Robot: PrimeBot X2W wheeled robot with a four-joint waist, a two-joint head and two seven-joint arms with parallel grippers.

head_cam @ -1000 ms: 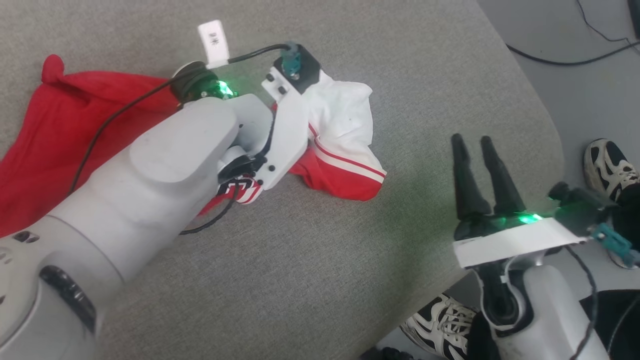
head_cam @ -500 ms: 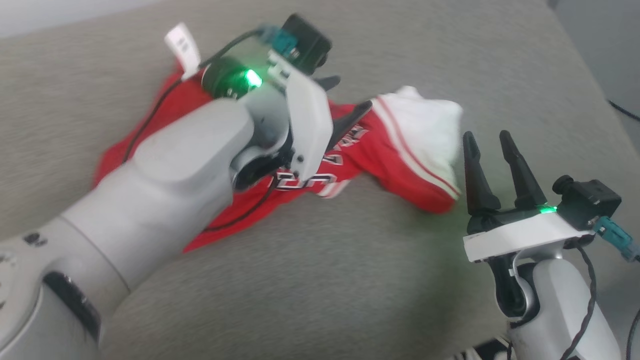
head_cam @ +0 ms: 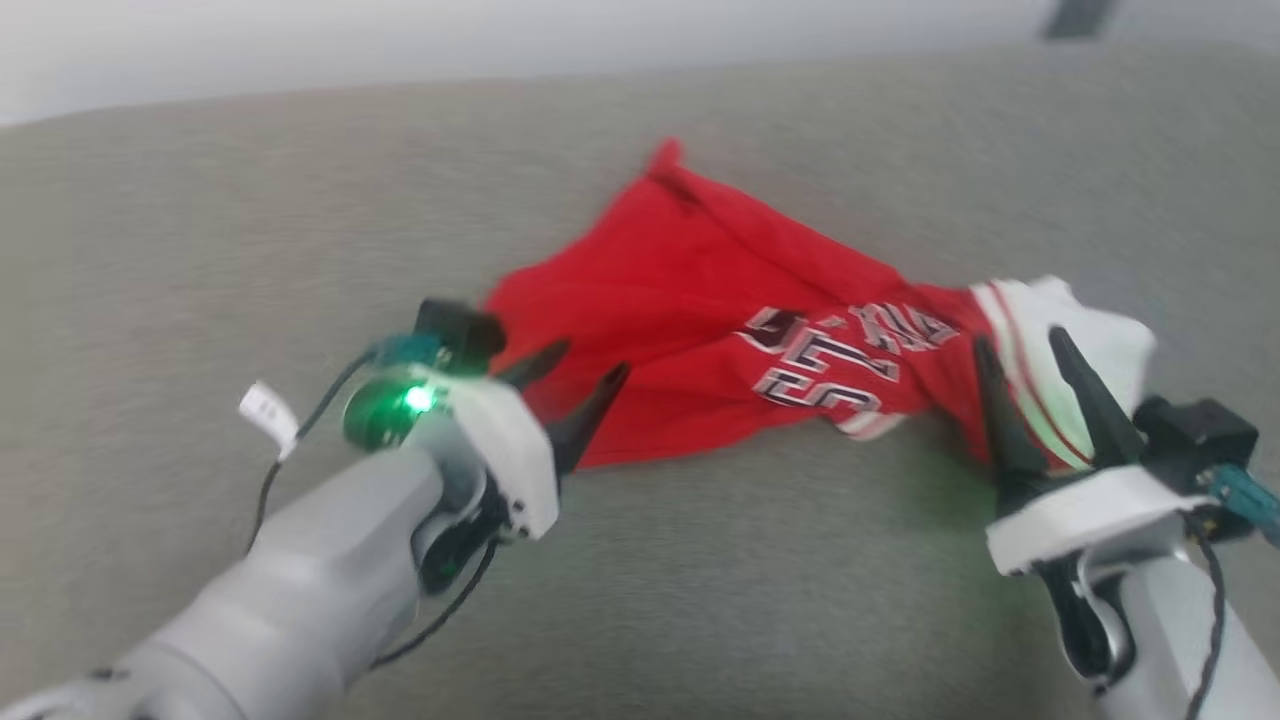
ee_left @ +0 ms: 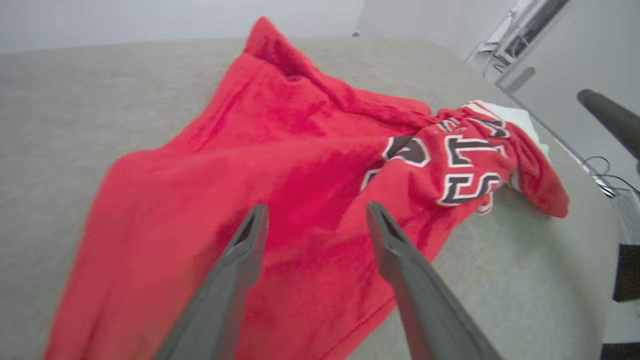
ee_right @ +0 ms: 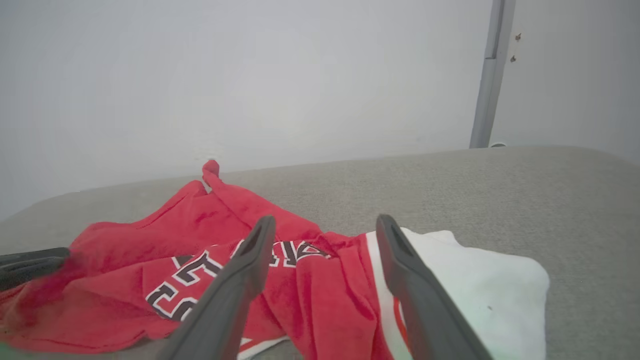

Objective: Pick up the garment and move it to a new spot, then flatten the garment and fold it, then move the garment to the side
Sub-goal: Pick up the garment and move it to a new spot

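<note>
Nearest the head camera, two pale forearms rise from the bottom edge, both cut off by the frame. The left pincer (head_cam: 595,357) has its dark fingers spread wide and holds nothing. Its tips are over the near red hem of the garment (head_cam: 700,300), and the blur hides whether they touch the cloth. In the left wrist view the same pincer (ee_left: 316,206) is parted above the red body of the garment (ee_left: 225,165), with fabric showing through the gap.

The right pincer (head_cam: 1018,338) is also spread and empty. Its fingers stand in front of the white sleeve (head_cam: 1090,330) and cover part of the striped trim. From its own wrist camera this pincer (ee_right: 326,219) frames the seam where red meets white, and the sleeve (ee_right: 475,280) lies just right of the fingers.

The garment (ee_right: 150,240) lies crumpled on the grey fabric desk (head_cam: 750,560), between the two pincers and beyond them, with one red corner peaked up at the far side. Its black, white-outlined lettering (head_cam: 830,355) is folded over itself and cannot be read in full. A dark shape (ee_right: 30,265) at the left edge of the right wrist view is cut off and blurred.

Farthest off, a pale wall (ee_right: 250,75) and a grey upright post (ee_right: 492,75) stand behind the desk.
</note>
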